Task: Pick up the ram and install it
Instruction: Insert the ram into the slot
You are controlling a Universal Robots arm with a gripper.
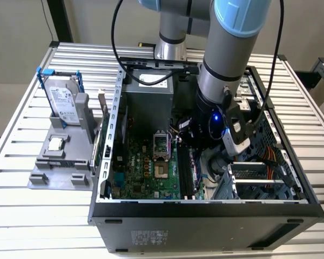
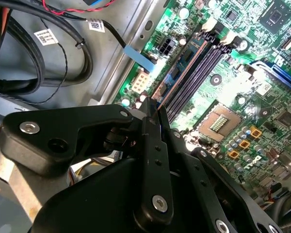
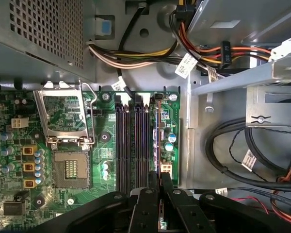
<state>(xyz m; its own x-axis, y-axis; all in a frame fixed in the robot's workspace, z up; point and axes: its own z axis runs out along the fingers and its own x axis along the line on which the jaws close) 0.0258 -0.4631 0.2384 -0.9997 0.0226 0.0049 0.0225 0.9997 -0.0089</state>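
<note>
The ram (image 3: 157, 145) is held edge-on in the closed end effector (image 3: 161, 194) just above the memory slots (image 3: 131, 145) (insertion under way), so exact alignment and a straight press are called for.

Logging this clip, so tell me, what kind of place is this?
Probably a computer-assembly test bench: an open computer case on a slatted metal table, a robot arm reaching inside, and a hard drive waiting in a holder.

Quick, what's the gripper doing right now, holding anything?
Gripper: shut on the ram, held edge-on over the motherboard's memory slots.
</note>
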